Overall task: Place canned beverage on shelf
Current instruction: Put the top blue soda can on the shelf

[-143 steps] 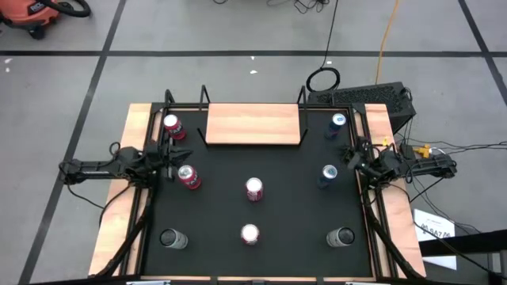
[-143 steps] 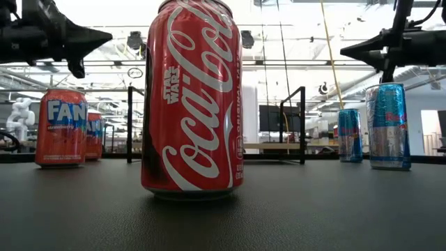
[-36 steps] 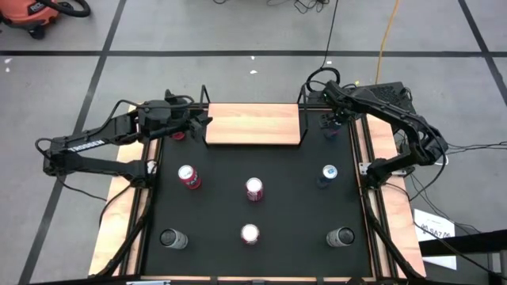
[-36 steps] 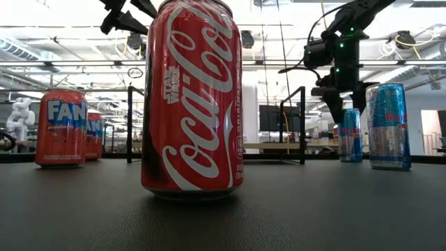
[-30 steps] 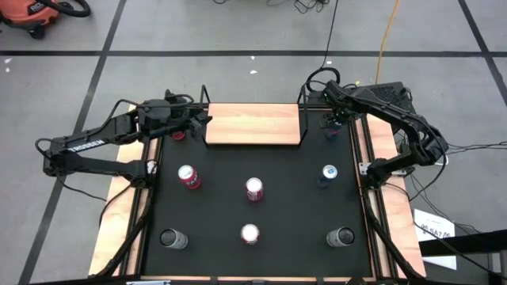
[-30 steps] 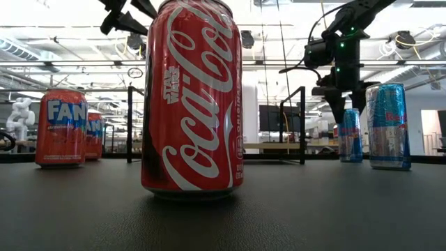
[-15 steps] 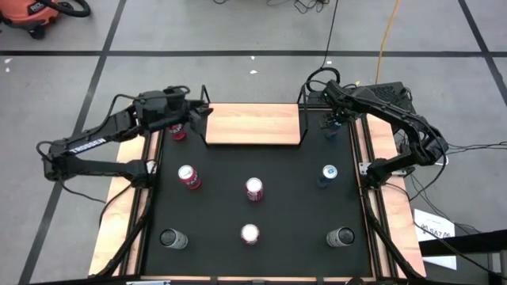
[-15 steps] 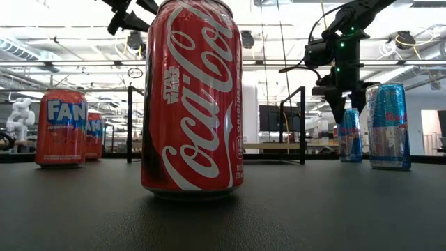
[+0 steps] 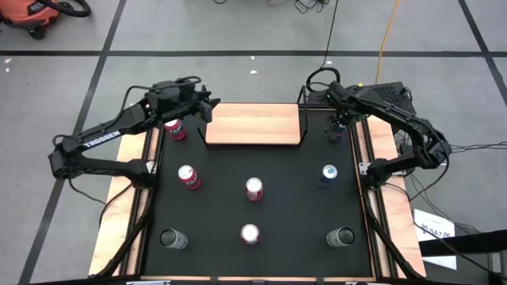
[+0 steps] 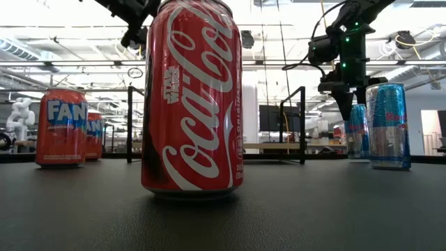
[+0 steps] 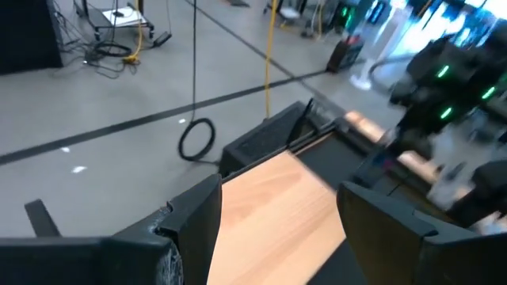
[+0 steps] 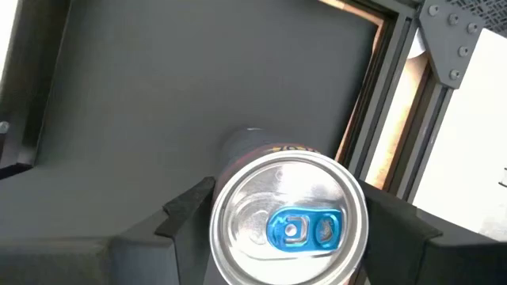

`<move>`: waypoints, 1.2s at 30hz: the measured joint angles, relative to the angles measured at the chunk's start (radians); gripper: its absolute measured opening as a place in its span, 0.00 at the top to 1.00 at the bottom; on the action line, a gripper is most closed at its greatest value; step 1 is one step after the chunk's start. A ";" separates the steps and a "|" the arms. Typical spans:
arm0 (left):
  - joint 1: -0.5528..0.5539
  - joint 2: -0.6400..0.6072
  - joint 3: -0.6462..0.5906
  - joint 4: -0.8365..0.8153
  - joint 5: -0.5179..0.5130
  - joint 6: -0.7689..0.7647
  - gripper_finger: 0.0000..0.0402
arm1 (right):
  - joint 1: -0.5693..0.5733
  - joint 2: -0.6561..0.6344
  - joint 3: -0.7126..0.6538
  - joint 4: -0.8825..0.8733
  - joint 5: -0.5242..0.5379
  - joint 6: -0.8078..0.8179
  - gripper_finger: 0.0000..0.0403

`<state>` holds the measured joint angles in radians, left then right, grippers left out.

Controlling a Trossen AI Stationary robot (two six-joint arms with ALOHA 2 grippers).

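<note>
A blue can point(image 12: 289, 214) stands at the table's far right, next to the shelf point(image 9: 253, 124), a light-wood board with black corner rods. My right gripper point(image 9: 340, 123) comes down on this can from above and is shut on it; the low view shows the can point(image 10: 359, 136) under the fingers. My left gripper point(image 9: 207, 108) hovers open and empty over the shelf's far left corner; in the left wrist view the gripper point(image 11: 277, 229) has the board between its fingers. A red can point(image 9: 176, 129) stands below the left arm. My right gripper pinches the blue can between its two fingers, just below the rim point(image 12: 220, 218), on opposite sides of the wall. The fingers point(image 12: 186, 210) point down from above. The can stays upright; whether its base is on the table or just clear of it, I cannot tell.
Several more cans stand on the black table: a red one point(image 9: 188, 177), two in the middle point(image 9: 253, 188) point(image 9: 249, 233), a blue one point(image 9: 329, 174), and two at the near corners point(image 9: 172, 238) point(image 9: 341, 236). The low view is filled by a big red can point(image 10: 191, 97).
My left gripper, now open, has swung toward the table's far edge and a little to the right, from beside the red can to over the shelf's far left corner. The blue can in my right gripper has shifted slightly toward the table's right edge.
</note>
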<state>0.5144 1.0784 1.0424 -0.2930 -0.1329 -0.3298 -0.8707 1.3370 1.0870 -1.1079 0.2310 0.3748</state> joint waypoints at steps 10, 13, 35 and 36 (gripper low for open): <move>-0.002 0.097 0.000 0.000 0.044 0.051 0.38 | 0.009 -0.041 0.000 -0.041 0.000 0.002 0.42; -0.002 0.103 0.000 0.001 0.051 0.050 0.38 | 0.009 -0.050 0.000 -0.037 -0.001 0.002 0.42; -0.013 0.198 0.038 0.215 0.262 0.110 0.28 | 0.061 -0.295 0.132 -0.051 -0.206 0.104 0.42; -0.014 0.214 0.059 0.206 0.274 0.116 0.26 | 0.072 -0.296 0.173 -0.056 -0.205 0.107 0.42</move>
<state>0.5007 1.2920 1.1017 -0.0873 0.1407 -0.2140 -0.7986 1.0412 1.2600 -1.1644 0.0257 0.4815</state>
